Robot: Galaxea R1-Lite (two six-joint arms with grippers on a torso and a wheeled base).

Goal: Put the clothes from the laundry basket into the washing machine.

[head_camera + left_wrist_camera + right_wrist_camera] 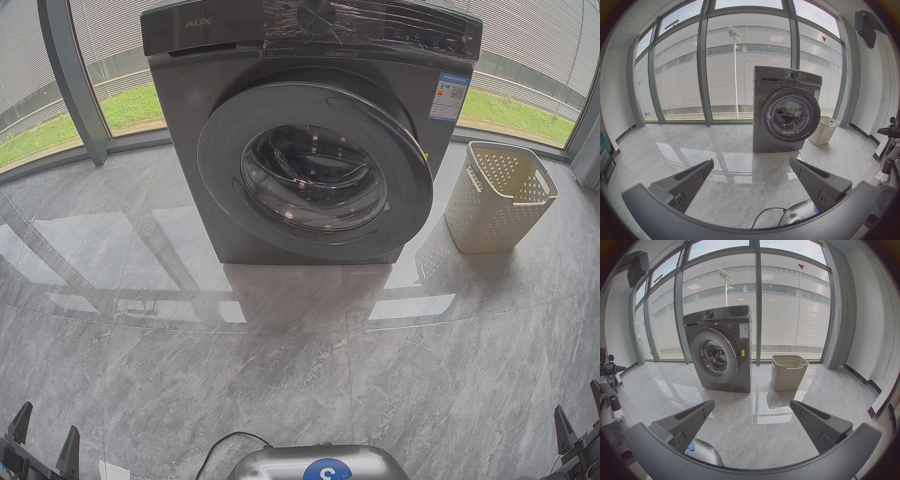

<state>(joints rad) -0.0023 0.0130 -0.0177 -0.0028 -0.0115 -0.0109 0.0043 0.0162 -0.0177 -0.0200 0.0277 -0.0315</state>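
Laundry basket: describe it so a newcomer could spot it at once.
Find the big grey washing machine standing before the windows. On the floor just to its right stands the laundry basket: cream plastic, perforated walls, open top, far smaller and paler than the machine.

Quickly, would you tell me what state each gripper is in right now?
Left gripper: open, holding nothing.
Right gripper: open, holding nothing.
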